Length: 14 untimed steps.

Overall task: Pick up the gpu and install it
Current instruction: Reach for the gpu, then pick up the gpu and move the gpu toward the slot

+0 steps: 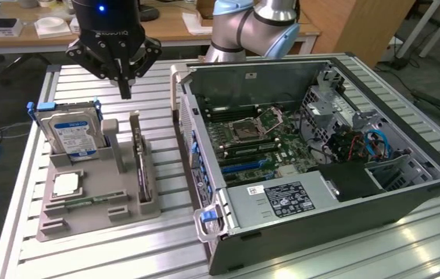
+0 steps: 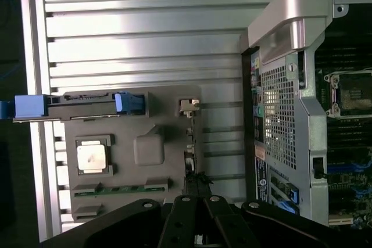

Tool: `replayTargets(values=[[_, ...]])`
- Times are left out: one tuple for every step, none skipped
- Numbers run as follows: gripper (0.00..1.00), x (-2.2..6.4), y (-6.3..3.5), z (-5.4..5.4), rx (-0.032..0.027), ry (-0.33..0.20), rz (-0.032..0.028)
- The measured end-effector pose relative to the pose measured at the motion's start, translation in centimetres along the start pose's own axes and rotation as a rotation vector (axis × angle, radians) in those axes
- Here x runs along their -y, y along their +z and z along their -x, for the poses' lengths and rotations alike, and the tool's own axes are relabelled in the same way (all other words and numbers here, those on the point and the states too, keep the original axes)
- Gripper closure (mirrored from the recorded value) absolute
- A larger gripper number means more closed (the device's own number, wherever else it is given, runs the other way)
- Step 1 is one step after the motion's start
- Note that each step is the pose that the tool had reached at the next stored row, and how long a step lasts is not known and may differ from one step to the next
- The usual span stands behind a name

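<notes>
We are holding the gripper fully closed and empty, above the gpu. The gpu is standing on edge in the grey holder, beside the computer case.

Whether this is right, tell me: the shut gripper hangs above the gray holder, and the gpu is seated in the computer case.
Wrong: the gpu stands on edge in the gray holder, outside the computer case, as the exterior view shows.

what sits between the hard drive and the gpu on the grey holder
A grey upright block of the holder stands between the hard drive and the gpu, seen in the exterior view.
</notes>
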<state>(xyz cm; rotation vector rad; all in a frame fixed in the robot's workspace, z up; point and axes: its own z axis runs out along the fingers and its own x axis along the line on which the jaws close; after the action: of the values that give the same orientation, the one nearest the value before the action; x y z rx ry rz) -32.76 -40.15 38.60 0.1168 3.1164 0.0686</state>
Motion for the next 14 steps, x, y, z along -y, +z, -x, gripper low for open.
replayTargets(values=[[0.90, 0.02, 0.00, -0.12, -0.0001, 0.000, 0.0000], [0.90, 0.03, 0.01, -0.24, -0.0001, 0.000, 0.0000], [0.90, 0.04, 0.01, -0.34, -0.0003, 0.000, -0.0001], [0.90, 0.04, 0.02, -0.42, -0.0004, 0.000, 0.0000], [0.90, 0.05, 0.03, -0.46, -0.0005, 0.000, 0.0000], [0.90, 0.05, 0.03, -0.48, -0.0005, 0.000, 0.0000], [0.90, 0.05, 0.03, -0.48, -0.0006, 0.000, 0.0000], [0.90, 0.05, 0.03, -0.48, -0.0006, 0.000, 0.0000], [0.90, 0.05, 0.02, -0.49, -0.0006, 0.000, 0.0000], [0.90, 0.05, 0.02, -0.49, -0.0007, 0.000, -0.0001], [0.90, 0.05, 0.02, -0.49, -0.0007, 0.000, 0.0000], [0.90, 0.05, 0.02, -0.49, -0.0007, 0.000, 0.0000], [0.90, 0.05, 0.02, -0.49, -0.0006, 0.000, 0.0000], [0.90, 0.05, 0.03, -0.49, -0.0006, 0.000, 0.0000]])
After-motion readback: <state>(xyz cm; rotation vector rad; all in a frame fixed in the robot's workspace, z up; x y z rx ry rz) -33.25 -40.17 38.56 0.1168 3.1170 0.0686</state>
